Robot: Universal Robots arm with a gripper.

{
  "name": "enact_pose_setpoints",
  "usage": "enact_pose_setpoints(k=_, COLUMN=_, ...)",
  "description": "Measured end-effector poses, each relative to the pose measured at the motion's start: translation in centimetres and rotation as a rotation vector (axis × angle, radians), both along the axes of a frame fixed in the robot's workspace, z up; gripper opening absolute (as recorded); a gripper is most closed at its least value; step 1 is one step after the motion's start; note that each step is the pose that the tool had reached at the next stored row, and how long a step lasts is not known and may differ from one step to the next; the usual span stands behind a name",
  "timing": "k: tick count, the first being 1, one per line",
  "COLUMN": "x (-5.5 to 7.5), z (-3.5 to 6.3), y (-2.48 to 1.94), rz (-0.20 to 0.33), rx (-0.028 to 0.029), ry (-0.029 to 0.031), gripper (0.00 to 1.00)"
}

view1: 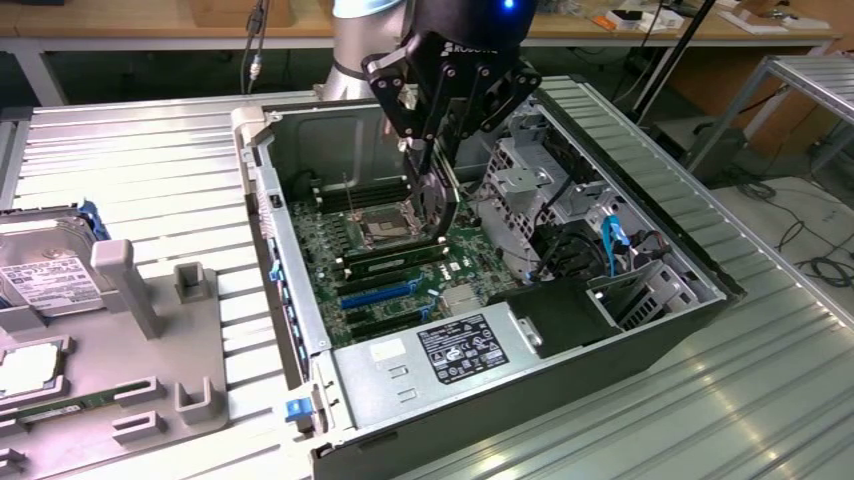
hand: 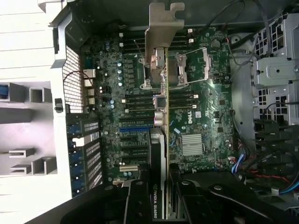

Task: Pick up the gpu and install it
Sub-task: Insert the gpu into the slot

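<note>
In the wrist view the pincer (hand: 161, 198) is clamped on the gpu (hand: 161, 107), one black finger (hand: 138, 200) on each face of the card beside its NVIDIA QUADRO label. The card runs on edge away from the camera to its silver bracket (hand: 163, 28). Beyond it lies the green motherboard (hand: 201, 116). In the exterior view the pincer (view1: 434, 150) holds the gpu (view1: 437, 205) upright inside the open computer case (view1: 641, 330), over the board by the processor socket (view1: 380, 228); I cannot tell whether its lower edge touches, and the case lies on the ribbed metal bench (view1: 134, 170).
</note>
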State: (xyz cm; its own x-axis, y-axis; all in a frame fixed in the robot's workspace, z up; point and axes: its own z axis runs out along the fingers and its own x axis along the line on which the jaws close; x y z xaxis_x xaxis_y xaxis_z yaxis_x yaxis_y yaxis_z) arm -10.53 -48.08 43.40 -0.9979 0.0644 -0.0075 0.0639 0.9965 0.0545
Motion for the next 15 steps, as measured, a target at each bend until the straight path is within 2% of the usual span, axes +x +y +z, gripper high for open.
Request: enact_pose_setpoints(k=15, x=0.0, z=0.0, y=0.0, rz=0.068, rx=0.0001, ry=0.0, gripper=0.27)
